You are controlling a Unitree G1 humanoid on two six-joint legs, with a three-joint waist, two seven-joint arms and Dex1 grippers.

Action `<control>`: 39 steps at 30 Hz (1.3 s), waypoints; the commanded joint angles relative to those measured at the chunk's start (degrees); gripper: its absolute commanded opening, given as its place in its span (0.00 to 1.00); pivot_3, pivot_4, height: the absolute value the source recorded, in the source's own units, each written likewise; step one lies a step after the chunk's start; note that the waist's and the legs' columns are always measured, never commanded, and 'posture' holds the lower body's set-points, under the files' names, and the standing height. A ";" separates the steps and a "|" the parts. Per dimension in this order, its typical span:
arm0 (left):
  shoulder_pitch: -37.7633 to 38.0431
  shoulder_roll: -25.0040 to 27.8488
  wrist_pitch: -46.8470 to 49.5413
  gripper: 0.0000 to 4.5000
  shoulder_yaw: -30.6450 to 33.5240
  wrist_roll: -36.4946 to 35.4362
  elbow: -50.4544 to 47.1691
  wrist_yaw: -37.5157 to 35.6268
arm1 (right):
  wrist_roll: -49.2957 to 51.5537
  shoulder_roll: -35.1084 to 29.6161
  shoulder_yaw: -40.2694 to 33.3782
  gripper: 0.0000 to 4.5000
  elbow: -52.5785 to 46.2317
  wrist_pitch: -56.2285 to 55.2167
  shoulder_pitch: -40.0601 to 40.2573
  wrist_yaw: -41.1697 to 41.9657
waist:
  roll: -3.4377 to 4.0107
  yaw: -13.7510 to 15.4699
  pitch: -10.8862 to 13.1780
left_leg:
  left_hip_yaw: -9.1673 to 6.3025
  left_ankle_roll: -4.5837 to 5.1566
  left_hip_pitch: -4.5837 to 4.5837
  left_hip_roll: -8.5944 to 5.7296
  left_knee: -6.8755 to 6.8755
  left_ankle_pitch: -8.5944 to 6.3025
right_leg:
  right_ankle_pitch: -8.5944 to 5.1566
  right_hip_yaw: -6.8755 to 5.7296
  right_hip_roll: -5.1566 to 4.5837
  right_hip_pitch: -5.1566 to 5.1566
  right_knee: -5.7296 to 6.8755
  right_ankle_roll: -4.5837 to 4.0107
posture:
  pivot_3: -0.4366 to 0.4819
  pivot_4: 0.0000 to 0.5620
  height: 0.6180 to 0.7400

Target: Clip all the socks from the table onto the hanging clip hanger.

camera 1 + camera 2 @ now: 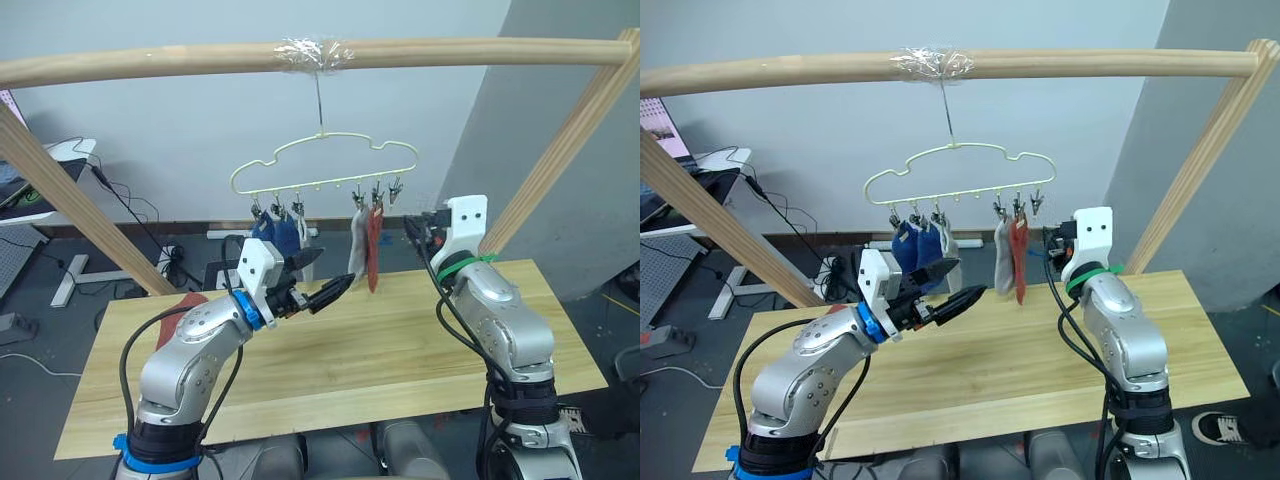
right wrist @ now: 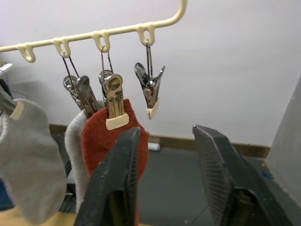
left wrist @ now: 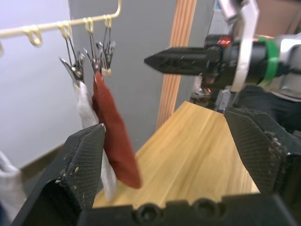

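**Five socks hung, one red sock left on the table**

The hanger hangs from a wooden bar above the table. Two blue socks and a grey one sit on its left clips, a grey and a red sock on the right; the end clip is free. Both grippers, the left wide open and the right partly open, are empty near the hanger. Next, likely: grip the free end clip for the last red sock at the table's far left edge.
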 commanded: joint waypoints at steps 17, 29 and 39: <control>-0.53 -0.67 -3.77 1.00 0.04 -0.87 -3.74 1.48 | -7.20 5.25 -0.24 0.46 16.18 -14.21 -10.19 -4.77 | 0.00 1.38 -0.01 | 0.00 0.00 0.02 0.00 0.00 0.00 | 0.07 0.00 0.00 0.01 0.05 0.10 | 0.45 0.20 1.00; -0.80 -0.63 -3.42 1.00 -0.27 -0.98 -3.87 2.29 | -7.45 5.74 -1.01 0.46 20.90 -16.66 -12.73 -6.12 | 0.00 1.43 0.00 | 0.00 0.00 0.02 0.00 0.01 0.00 | 0.09 0.00 0.00 0.01 0.08 0.12 | 0.46 0.23 1.00; -1.40 -0.65 -3.28 1.00 -0.14 -0.93 -3.86 2.73 | -7.41 6.61 -0.70 0.46 24.60 -19.14 -15.42 -6.05 | 0.00 1.47 0.00 | 0.00 0.00 0.02 0.00 0.01 0.00 | 0.09 0.00 0.00 0.02 0.08 0.12 | 0.47 0.23 1.00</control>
